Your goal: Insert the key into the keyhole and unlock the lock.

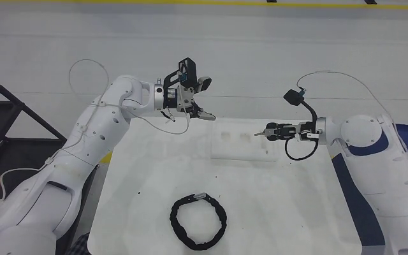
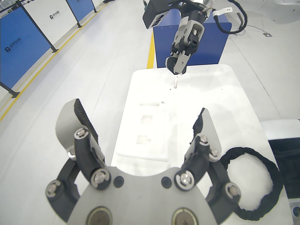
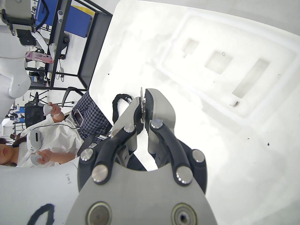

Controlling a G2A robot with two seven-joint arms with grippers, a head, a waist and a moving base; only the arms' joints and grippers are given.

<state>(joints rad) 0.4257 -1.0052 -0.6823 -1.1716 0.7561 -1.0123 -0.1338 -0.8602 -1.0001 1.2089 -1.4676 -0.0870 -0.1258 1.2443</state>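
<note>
White table (image 1: 137, 210) under both arms, and closest to the robot's side lies the lock (image 1: 198, 220), a black fabric-sleeved loop flat near the front edge, its small metal body turned toward the far side. Neither gripper touches it, and I can't make out the keyhole as it lies. Past it, toward the middle, sits a white foam tray (image 1: 245, 152) with rectangular pockets cut in it, likely where the parts were bedded. Over the tray's right end hangs the right gripper (image 1: 265, 133), jaws pinched tight on the key (image 1: 257, 134) by its head, so the blade sticks out free ahead of the fingers, a sensible hold for sliding it into a slot. Key and lock are well apart, so insertion hasn't begun, by my reckoning. Farthest off, at the table's far edge and left of the tray, the left gripper (image 1: 207, 116) hovers with its jaws spread wide and nothing between them, probably ready to steady the lock body while the key goes in.
</note>
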